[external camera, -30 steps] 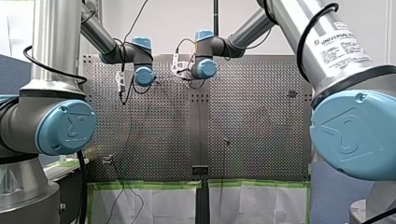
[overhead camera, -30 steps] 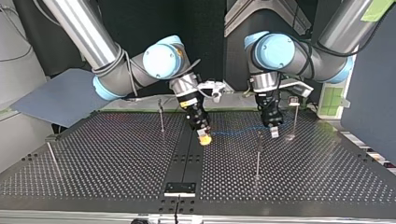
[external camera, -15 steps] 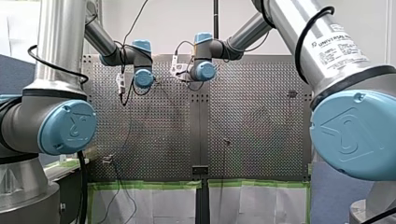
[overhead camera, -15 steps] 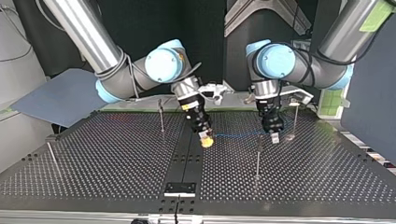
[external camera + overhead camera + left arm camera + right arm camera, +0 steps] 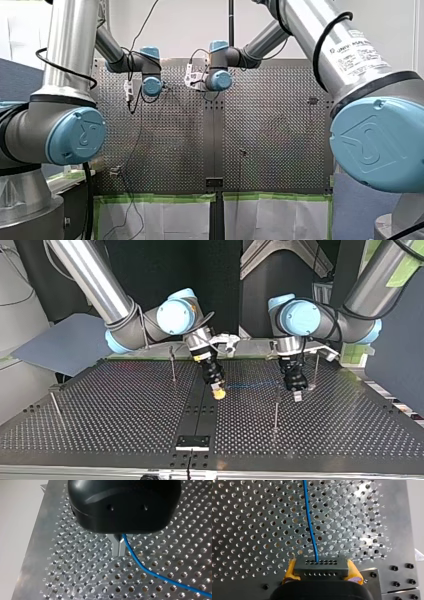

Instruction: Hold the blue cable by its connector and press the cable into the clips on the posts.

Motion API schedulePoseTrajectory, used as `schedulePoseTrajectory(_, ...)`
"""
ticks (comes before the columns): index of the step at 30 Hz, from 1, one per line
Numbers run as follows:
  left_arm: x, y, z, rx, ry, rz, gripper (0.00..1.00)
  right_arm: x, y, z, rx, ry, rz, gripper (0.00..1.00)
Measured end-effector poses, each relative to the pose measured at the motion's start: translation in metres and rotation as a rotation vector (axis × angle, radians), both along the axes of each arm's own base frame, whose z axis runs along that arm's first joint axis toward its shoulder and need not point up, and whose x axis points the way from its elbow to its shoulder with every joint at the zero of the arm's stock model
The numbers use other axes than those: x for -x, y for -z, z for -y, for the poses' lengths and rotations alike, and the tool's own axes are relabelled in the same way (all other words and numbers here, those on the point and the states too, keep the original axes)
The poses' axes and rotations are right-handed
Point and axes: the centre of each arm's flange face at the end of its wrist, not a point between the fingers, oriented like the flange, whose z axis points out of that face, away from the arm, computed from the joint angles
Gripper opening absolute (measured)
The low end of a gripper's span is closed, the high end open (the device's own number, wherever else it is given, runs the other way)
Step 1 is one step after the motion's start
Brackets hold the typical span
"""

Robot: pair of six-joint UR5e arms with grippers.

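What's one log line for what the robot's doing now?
right gripper: shut on connector | left gripper: shut on blue cable | blue cable: spans between both grippers above table

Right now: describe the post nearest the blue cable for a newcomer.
In the top view, on the perforated table, look right of the dark centre strip. The thin metal post rises there, the only one between my right gripper and my left gripper.

my left arm [image 5: 70,50] and my right arm [image 5: 300,25] are silver tubes with pale blue caps [image 5: 76,136] and black cables [image 5: 320,45].
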Motion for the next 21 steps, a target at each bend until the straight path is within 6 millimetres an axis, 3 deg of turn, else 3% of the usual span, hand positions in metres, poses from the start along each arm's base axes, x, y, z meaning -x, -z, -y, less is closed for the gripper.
schedulePoseTrajectory(13, -0.037, 0.008, -0.011, -0.015, 0.020, -0.036, 0.00, 0.002, 0.001, 0.018, 0.006, 0.015, 0.010, 0.00)
schedulePoseTrajectory(21, -0.048, 0.007, -0.024, -0.016, 0.021, -0.032, 0.00, 0.008, 0.001, 0.028, 0.009, 0.024, 0.013, 0.00)
